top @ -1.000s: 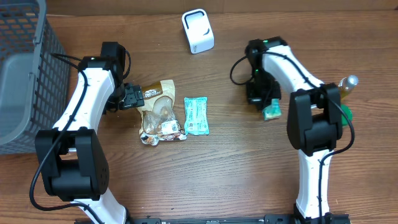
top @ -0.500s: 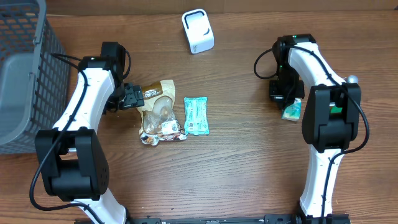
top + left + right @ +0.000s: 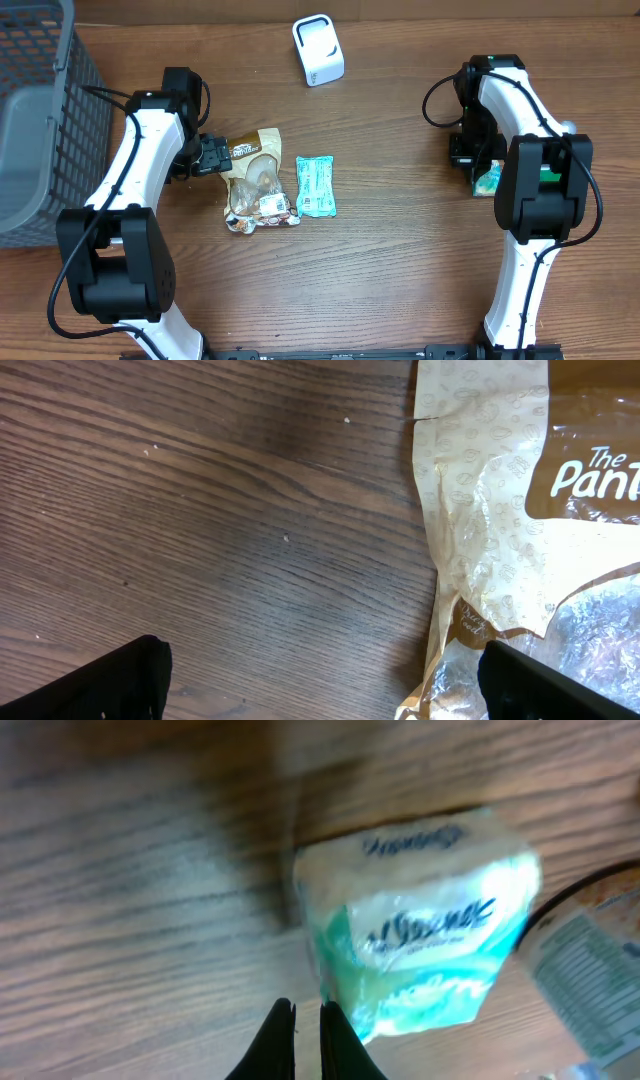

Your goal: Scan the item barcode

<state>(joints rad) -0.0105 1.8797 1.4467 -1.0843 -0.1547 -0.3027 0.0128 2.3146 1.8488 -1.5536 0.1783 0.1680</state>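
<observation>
Presently the right gripper [image 3: 302,1020], tips together, pushes the tissue pack [image 3: 420,950] at 3 o'clock by its film edge (soft, light, probably slippery there) while the left gripper [image 3: 330,680] hangs spread.

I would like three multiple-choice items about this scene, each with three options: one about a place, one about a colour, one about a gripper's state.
1. The white scanner stands: A. top centre of the overhead view; B. bottom edge; C. far right.
2. The packet beside the brown snack bag is: A. red; B. teal; C. black.
3. The left gripper is: A. shut on nothing; B. shut on the bag; C. wide open.
Answers: 1 A, it sits up top, about mid-width; 2 B, its wrapper is blue-green; 3 C, its fingers stand at opposite edges of the left wrist view.
</observation>
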